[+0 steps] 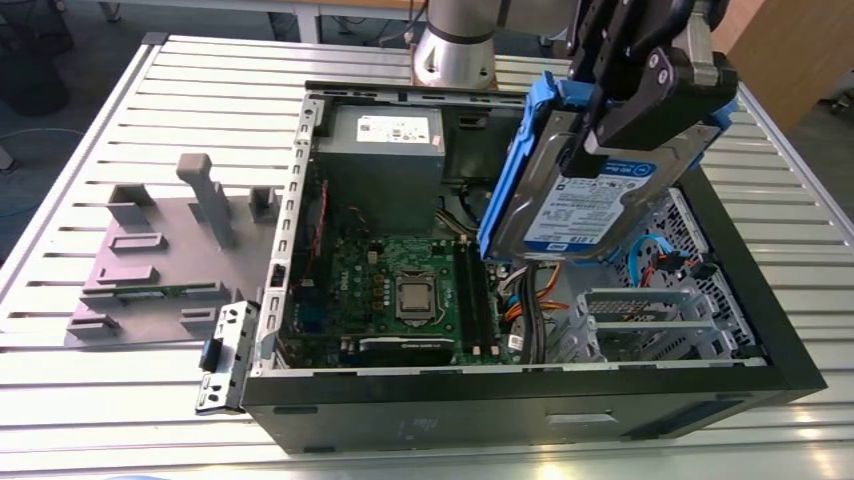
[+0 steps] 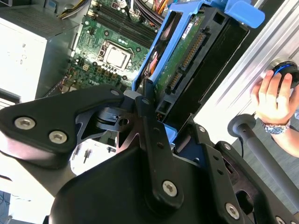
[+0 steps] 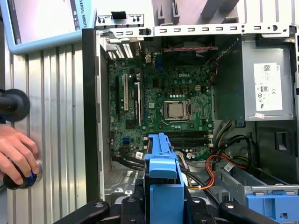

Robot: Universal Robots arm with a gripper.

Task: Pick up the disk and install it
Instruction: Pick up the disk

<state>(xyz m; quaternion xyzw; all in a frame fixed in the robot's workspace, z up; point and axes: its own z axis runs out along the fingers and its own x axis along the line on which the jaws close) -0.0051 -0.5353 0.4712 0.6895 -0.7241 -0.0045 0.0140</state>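
The disk, a silver drive with a white-and-blue label in a blue carrier frame, hangs tilted on edge above the open computer case. My gripper is shut on its upper part, one black finger across the label face. In the second wrist view the disk's green circuit side and blue carrier stick out past the gripper. In the first wrist view the carrier's blue edge stands over the case floor, near the motherboard.
Inside the case sit a power supply, the motherboard, loose cables and a metal drive cage. A grey fixture lies at the exterior view's left. A person's hand rests on a knob beside the case.
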